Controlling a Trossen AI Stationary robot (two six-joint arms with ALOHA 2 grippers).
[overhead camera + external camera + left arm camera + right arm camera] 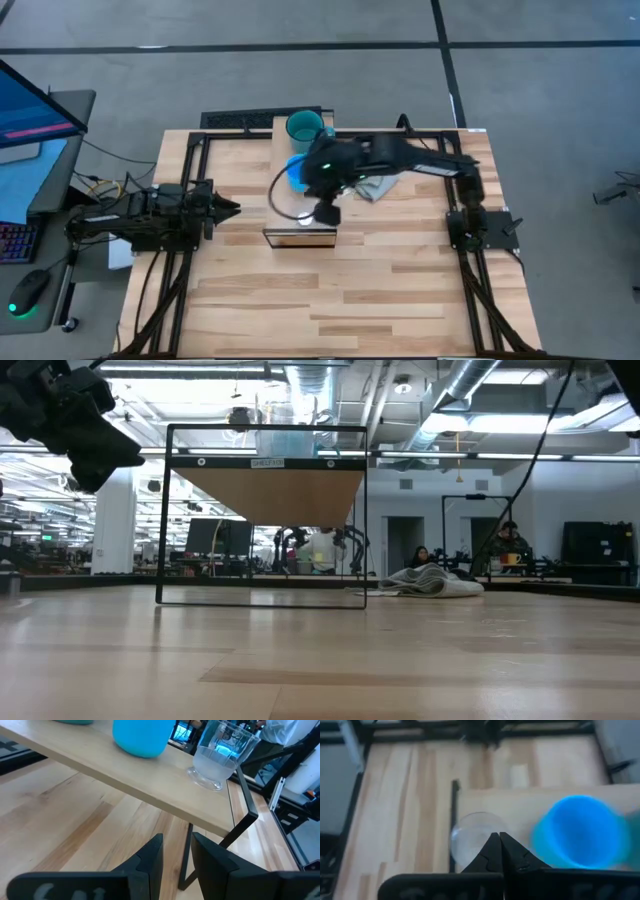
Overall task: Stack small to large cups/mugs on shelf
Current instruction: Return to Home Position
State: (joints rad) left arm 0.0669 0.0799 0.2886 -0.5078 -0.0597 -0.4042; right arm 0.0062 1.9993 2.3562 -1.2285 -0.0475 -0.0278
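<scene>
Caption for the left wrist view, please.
Left gripper faces the shelf, where a blue mug and clear glass cup stand side by side.

Robotics lab within an open-plan industrial office. Exposed ceiling ducts (465, 395) and strip lights (200, 371); workstations behind, several people. Grey concrete floor (300, 80). Monitor (30, 105), keyboard (12, 243) and mouse (30, 290) beside wooden table (350, 300).

Three drinking vessels stand on one long light wood shelf (279, 148): one teal handled mug (304, 126), one bright blue handled mug (142, 737) and one clear glass cup (215, 757). One crumpled grey cloth (378, 187) lies beside the shelf. There are two dark robot arms: the left arm (150, 215) beside the shelf, the right arm (400, 155) over it.
</scene>
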